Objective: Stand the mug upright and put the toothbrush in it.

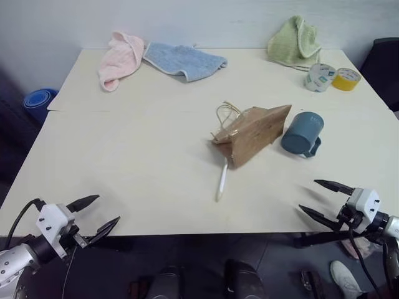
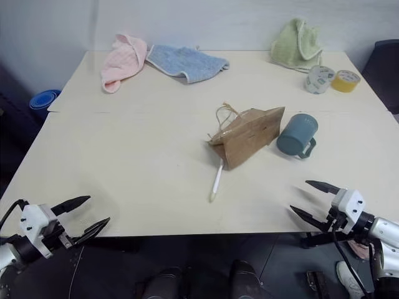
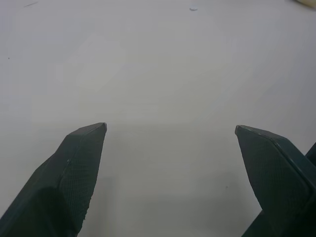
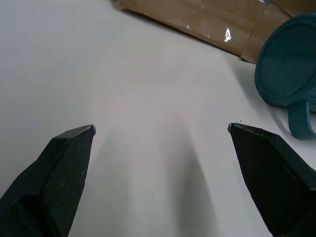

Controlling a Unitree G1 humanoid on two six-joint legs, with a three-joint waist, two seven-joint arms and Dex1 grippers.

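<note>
The table (image 1: 143, 168) looked a smooth, matt pale wood laminate, the bag (image 1: 252, 132) was creased brown paper, the three towels (image 1: 184, 60) were nubbly terry cloth, the mug (image 1: 303, 132) showed a matt finish, and the fingers (image 4: 66, 168) had finely textured black plastic.

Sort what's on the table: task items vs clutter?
Task items: mug, lying on its side; toothbrush, flat on the table, one end under the paper bag.
Clutter: paper bag, pink cloth, blue cloth, green cloth, white tape roll, yellow tape roll.
</note>
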